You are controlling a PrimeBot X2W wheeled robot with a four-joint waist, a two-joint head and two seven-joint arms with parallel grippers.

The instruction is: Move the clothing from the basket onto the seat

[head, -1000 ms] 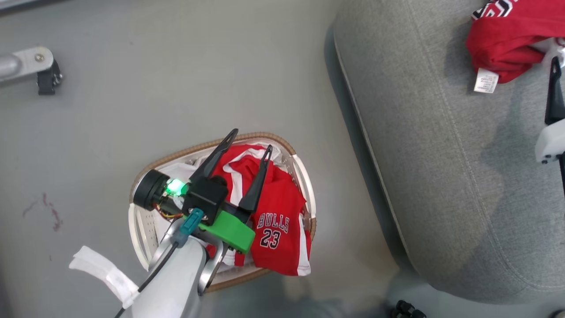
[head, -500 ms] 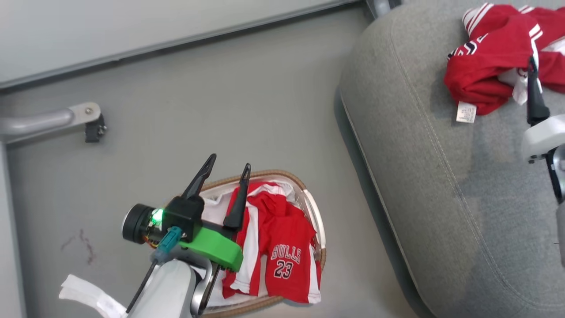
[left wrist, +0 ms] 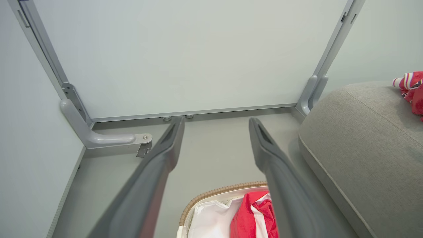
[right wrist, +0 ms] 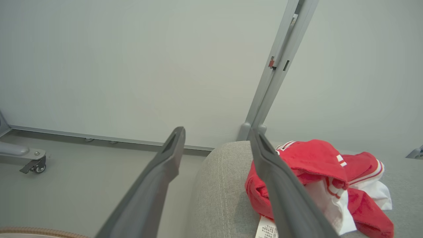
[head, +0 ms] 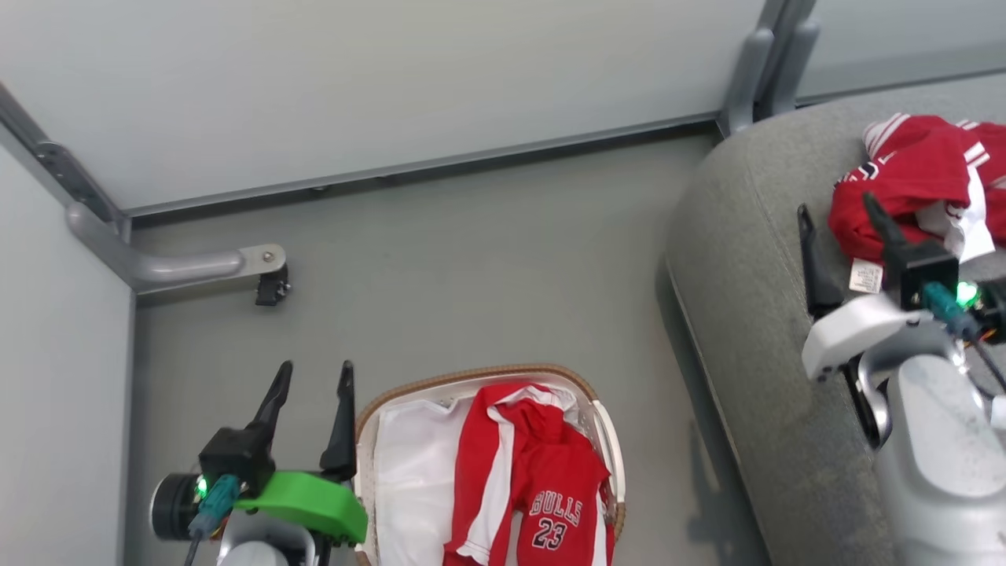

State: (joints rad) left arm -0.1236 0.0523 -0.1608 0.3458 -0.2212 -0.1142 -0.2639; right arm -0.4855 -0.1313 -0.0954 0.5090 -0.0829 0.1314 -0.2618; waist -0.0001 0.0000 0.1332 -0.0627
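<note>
Tool, left: the left gripper [head: 314, 371] is hovering at 7 o'clock in the head view, fingers spread wide and carrying nothing, just outside the basket [head: 440, 381].
Tool, right: the right gripper [head: 835, 204] is hanging over the seat [head: 747, 314] at 3 o'clock, fingers likewise spread and empty.
Clothing, moved: one red garment [head: 919, 169] is lying crumpled on the seat at 2 o'clock, its care tag [head: 864, 275] showing beside the right fingers.
Clothing, pending: the jersey [head: 550, 487] is lying in the basket at 6 o'clock, over the white liner [head: 409, 472].
Stage, judged: about halfway, with one piece waiting.
Risk, liner: jersey and liner are lying loose together — a deep pinch may be catching both and dragging or tipping the basket.
Risk, grasp: a shallow pinch on one fold may be slipping mid-carry, dropping the jersey onto the floor [head: 471, 259].
Risk, seat: the right fingers are sitting close to the red garment — any sweep could be snagging it toward the cushion's edge.
</note>
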